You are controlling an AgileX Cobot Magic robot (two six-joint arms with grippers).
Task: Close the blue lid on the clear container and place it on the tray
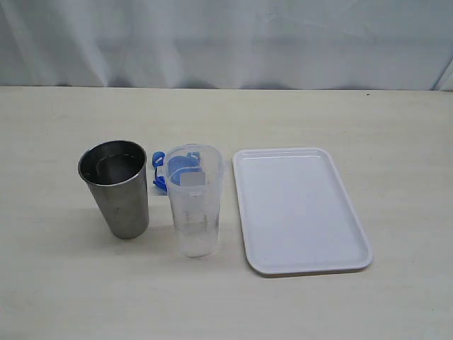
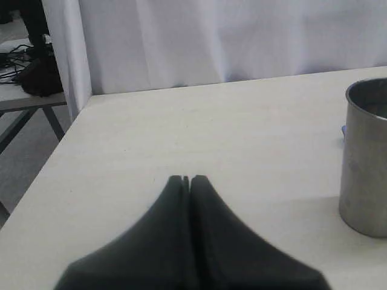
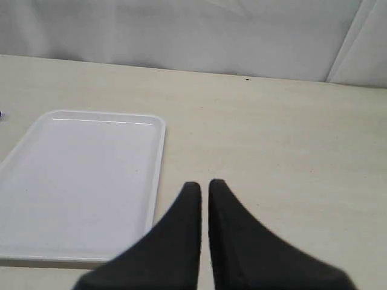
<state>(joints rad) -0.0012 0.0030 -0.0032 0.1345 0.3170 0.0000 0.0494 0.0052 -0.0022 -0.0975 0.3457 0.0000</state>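
The clear container [image 1: 195, 205] stands upright and uncovered on the table, between a steel cup and the tray [image 1: 301, 209]. The blue lid [image 1: 158, 170] lies on the table just behind the container, partly seen through its wall. Neither gripper shows in the exterior view. My left gripper [image 2: 186, 179] is shut and empty, high over bare table, with the steel cup [image 2: 366, 163] off to one side. My right gripper [image 3: 204, 184] has its fingertips almost together with nothing between them, and it hovers beside the tray's [image 3: 78, 181] long edge.
The steel cup [image 1: 117, 188] stands close to the left of the container. A white curtain [image 1: 226, 42] backs the table. In the left wrist view the table's side edge [image 2: 60, 157] drops off, with another bench and cables [image 2: 30, 66] beyond it.
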